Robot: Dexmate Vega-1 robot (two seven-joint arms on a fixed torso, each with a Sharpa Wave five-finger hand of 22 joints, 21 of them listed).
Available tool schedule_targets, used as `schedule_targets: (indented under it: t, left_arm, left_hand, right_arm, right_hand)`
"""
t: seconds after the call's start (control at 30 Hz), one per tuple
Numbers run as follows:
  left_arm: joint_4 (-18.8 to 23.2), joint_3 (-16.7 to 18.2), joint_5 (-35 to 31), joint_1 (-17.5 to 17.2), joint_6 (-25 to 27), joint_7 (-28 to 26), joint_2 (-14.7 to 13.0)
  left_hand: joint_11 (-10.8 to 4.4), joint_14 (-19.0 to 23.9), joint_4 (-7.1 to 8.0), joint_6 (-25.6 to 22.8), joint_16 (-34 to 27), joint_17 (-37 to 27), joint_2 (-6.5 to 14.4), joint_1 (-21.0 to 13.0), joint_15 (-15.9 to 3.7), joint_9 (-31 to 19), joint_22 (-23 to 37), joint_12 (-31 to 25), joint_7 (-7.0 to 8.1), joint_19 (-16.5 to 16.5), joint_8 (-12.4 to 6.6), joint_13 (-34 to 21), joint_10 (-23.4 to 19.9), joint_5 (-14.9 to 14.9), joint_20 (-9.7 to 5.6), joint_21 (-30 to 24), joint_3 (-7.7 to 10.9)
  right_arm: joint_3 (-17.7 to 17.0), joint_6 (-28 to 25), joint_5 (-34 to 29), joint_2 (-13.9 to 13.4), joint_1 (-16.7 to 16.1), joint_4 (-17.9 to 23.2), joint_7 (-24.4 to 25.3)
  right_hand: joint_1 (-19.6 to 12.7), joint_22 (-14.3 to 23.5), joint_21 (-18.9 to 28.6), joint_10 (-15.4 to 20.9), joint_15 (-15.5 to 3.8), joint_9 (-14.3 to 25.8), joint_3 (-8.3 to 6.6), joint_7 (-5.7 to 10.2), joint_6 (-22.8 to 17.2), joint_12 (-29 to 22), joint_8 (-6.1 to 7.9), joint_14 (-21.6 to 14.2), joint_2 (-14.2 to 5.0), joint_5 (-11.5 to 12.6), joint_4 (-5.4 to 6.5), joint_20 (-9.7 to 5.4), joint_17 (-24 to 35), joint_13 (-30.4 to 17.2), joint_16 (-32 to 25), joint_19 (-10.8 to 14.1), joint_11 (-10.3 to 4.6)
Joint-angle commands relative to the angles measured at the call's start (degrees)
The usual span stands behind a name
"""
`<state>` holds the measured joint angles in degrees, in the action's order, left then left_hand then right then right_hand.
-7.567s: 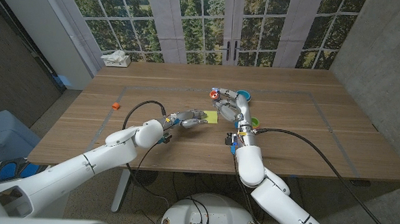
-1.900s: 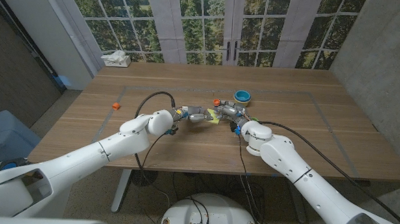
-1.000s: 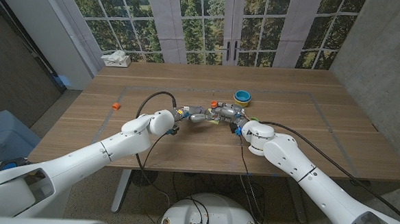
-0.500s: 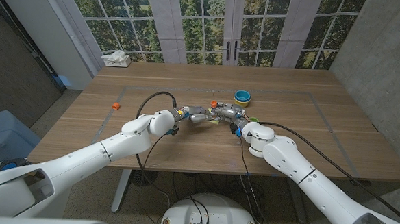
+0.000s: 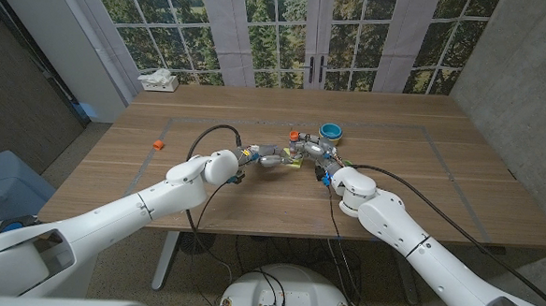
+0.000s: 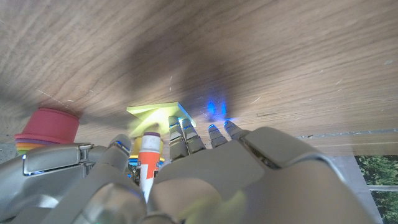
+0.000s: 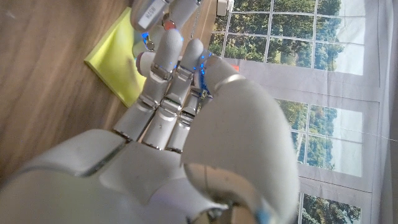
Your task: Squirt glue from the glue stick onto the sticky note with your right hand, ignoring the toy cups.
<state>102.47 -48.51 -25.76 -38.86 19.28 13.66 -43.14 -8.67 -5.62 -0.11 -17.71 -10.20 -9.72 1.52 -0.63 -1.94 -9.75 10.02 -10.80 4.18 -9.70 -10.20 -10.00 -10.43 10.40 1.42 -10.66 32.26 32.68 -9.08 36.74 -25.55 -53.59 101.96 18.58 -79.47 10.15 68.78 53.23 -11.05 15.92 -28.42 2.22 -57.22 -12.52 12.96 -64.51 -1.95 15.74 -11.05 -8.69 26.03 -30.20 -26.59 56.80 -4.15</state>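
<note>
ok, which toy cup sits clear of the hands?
The blue cup, nested in a yellow cup on the table beyond the right hand. The green-topped cup stack sits right beside the sticky note, close to the fingers.

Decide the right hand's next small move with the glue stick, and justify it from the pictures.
Probably lower the glue stick tip onto the yellow sticky note: the right hand holds it just above the note, while the left hand sits beside the note.
</note>
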Motion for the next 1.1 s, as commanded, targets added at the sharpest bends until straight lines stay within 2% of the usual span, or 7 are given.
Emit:
schedule_targets:
  t: [0.03,0.33,0.53,0.63,0.73,0.93,1.1]
  left_arm:
    - [-0.7,0.0,0.0,0.5,-0.5,0.1,0.3]
    - [-1.1,0.4,0.7,0.6,-1.2,-0.3,0.5]
    - [-0.9,1.8,2.8,-0.5,-1.9,-2.0,0.5]
    - [-1.3,4.1,5.7,-2.5,-5.1,-6.0,0.4]
    - [-2.7,6.1,6.9,-5.2,-12.1,-13.6,0.3]
    - [-3.8,7.7,5.3,-7.9,-17.4,-22.0,0.7]
    - [-4.0,8.5,4.6,-8.8,-18.6,-24.4,1.1]
  left_hand:
    - [0.19,0.2,0.10,-1.5,-0.3,-0.2,-0.2,0.4,-1.47,-0.2,0.1,-0.4,-1.47,-0.3,-0.39,-0.3,-0.5,0.3,-0.05,-0.5,-0.29]
    - [0.29,0.3,0.11,-1.5,-0.3,-0.2,-0.2,0.4,-1.47,-0.2,0.1,-0.3,-1.51,-0.3,-0.36,-0.3,-0.4,0.3,-0.05,-0.5,-0.37]
    - [2.45,0.9,0.10,-0.9,-0.4,-0.1,-0.1,0.3,-0.65,-0.2,0.1,-0.2,-3.51,-0.2,-0.18,-0.3,0.3,0.3,0.20,-0.5,-0.54]
    - [3.01,1.9,0.04,-1.0,-0.7,-0.1,0.1,0.2,-0.19,-0.2,0.1,-0.3,-3.66,0.1,-0.22,-0.3,0.1,0.3,0.63,-0.6,-0.55]
    - [4.10,4.0,-0.20,-2.4,-1.0,-0.1,0.6,-0.2,0.53,-0.2,0.0,-0.8,-3.25,0.9,-0.71,-0.3,-1.0,0.4,1.27,-0.8,-0.36]
    - [3.43,8.8,-1.34,-6.5,-1.3,0.0,1.5,-1.0,-0.25,-0.4,0.0,-2.0,-3.32,4.3,-1.52,-0.4,-5.8,0.3,1.99,-1.5,0.25]
    - [3.51,9.3,-1.64,-7.0,-1.2,0.0,1.7,-1.2,-0.34,-0.4,-0.1,-2.1,-3.09,5.0,-1.51,-0.4,-6.4,0.2,1.88,-1.5,0.42]
  right_arm:
    - [-0.8,6.8,-2.3,1.2,-1.5,-1.4,-0.6]
    - [-1.1,9.2,-3.2,1.9,-1.9,-2.4,-1.0]
    - [-1.5,10.0,-3.4,2.1,-2.1,-2.8,-1.0]
    - [-1.7,10.2,-3.3,2.2,-2.2,-3.0,-1.0]
    - [-1.9,10.6,-3.2,2.5,-2.0,-3.3,-1.2]
    - [-1.9,10.5,-3.1,2.6,-1.5,-3.9,-1.7]
    - [-2.2,11.1,-3.0,2.9,-1.6,-4.4,-1.7]
  right_hand:
    - [-0.3,0.0,-0.1,5.1,-1.22,0.2,-1.31,-6.44,-7.1,0.0,0.04,-1.0,-0.50,0.4,1.18,-4.35,0.2,-0.2,-0.1,-0.2,4.50]
    - [-0.2,0.1,-0.2,5.1,-1.26,0.2,-1.38,-6.38,-7.1,0.1,-0.06,-0.9,-0.55,0.4,1.19,-4.35,0.4,-0.1,0.0,-0.3,4.45]
    - [-0.1,0.1,-0.3,5.0,-1.23,0.2,-1.39,-6.37,-7.0,0.1,-0.13,-0.8,-0.53,0.4,1.20,-4.35,0.5,-0.2,0.0,-0.4,4.34]
    - [-0.1,0.1,-0.3,5.0,-1.29,0.2,-1.40,-6.36,-7.0,0.1,-0.16,-0.8,-0.52,0.4,1.18,-4.35,0.6,-0.2,0.0,-0.4,4.39]
    - [0.0,0.1,-0.3,5.0,-1.27,0.2,-1.43,-6.30,-7.0,0.1,-0.17,-0.8,-0.61,0.4,1.22,-4.35,0.6,-0.2,0.0,-0.5,4.34]
    - [0.0,0.1,-0.4,5.0,-1.29,0.2,-1.48,-6.31,-7.0,0.1,-0.20,-0.7,-0.60,0.4,1.17,-4.34,0.7,-0.2,0.0,-0.5,4.18]
    - [0.0,0.1,-0.4,5.1,-1.30,0.2,-1.49,-6.29,-7.1,0.1,-0.20,-0.7,-0.60,0.4,1.17,-4.34,0.8,-0.2,0.0,-0.5,4.25]
